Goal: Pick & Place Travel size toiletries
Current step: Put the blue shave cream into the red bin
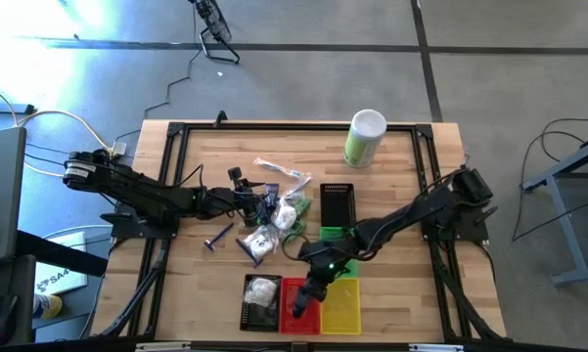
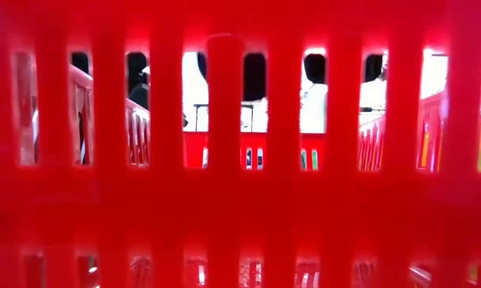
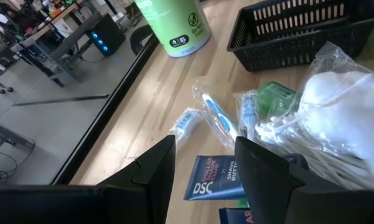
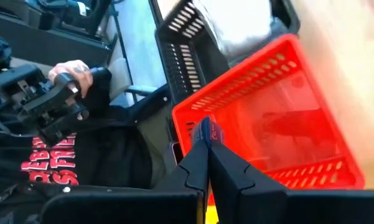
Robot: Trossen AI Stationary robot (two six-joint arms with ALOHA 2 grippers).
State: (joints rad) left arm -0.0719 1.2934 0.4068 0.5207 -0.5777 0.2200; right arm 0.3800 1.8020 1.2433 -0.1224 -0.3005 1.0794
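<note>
Wooden slat tabletop (image 1: pixel 391 186), framed by black rails, is seen mid-frame on grey floor. Toiletries (image 1: pixel 274 220) are piled at centre, where the left gripper (image 1: pixel 257 203) stands apart. Lower centre, the right gripper (image 4: pixel 208 149), pressed together on a dark blue tube (image 4: pixel 205 130), is held over the red slotted plastic basket (image 4: pixel 286 124).

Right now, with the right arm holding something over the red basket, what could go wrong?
1. The right tool pinches only the edge of a thin blue packet; it could slip before release.
2. It hangs near the rim of the red basket, so the packet may drop outside.
3. The left tool sits open over the blue DSC packet among loose clear-wrapped items and may snag them.
</note>
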